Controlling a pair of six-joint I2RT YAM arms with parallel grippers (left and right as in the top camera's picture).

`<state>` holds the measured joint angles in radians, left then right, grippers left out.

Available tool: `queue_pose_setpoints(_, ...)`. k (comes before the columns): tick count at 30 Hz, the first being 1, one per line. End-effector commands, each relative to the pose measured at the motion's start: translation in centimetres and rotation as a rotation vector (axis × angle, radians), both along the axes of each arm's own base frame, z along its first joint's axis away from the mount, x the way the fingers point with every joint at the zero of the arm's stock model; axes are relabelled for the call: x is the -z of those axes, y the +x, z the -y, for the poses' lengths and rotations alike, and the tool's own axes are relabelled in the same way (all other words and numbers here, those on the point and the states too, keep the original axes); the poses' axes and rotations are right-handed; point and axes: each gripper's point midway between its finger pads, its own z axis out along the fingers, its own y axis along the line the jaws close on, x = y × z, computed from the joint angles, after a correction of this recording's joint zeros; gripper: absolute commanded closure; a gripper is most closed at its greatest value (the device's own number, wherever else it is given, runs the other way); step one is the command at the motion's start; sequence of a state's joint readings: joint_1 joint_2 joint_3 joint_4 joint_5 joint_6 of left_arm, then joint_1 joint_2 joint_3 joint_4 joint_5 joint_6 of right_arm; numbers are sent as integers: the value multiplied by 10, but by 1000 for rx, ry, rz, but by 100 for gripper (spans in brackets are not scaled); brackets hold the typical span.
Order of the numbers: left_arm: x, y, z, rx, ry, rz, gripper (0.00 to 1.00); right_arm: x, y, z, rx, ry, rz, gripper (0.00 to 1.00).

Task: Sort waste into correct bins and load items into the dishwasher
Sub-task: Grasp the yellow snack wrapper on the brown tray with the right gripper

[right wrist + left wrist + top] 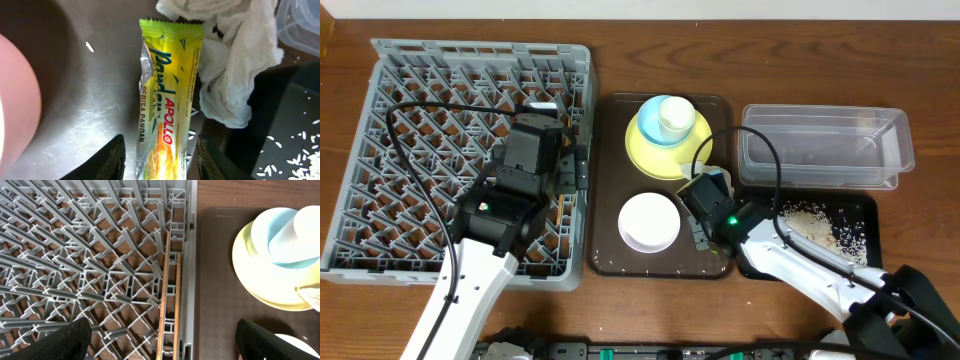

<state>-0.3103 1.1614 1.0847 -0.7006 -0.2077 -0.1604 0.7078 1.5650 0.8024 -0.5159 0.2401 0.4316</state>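
Right gripper (160,150) set astride the lower end of the snack wrapper (167,100), jaws half-wide, slim gap each side. Lying on the dark brown tray (85,100), mid-frame, long axis bottom to top, serrated end uppermost, against crumpled tissue (230,75) upper right.

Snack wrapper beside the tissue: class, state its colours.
The wrapper is yellow-green with green and red lettering, clearest in the right wrist view.

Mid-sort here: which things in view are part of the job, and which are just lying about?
Job: wrapper, tissue, rice crumbs, clear tub, black tray, plate, cup, bowl, chopsticks, dish rack.
Lying about: brown serving tray, table.
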Motion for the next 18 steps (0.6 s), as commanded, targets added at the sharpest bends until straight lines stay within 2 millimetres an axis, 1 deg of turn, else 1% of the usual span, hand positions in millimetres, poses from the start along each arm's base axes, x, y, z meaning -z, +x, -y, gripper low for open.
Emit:
queue_pose_setpoints(1,-1,0,1,-5,-10,0,8,10,-2,6,8,-27,-23,56)
queue_pose_setpoints(3,-1,0,1,-5,-10,0,7,13,-2,6,7,-33,-29,56)
queue_pose_setpoints(8,-1,0,1,-5,-11,0,8,13,-2,6,7,-32,-28,61)
queue_pose_setpoints(10,-1,0,1,-5,-10,0,7,13,-2,6,7,-31,-29,62)
queue_pose_setpoints(18,-1,0,1,-5,-10,0,7,15,-7,-5,-11,25,-61,60)
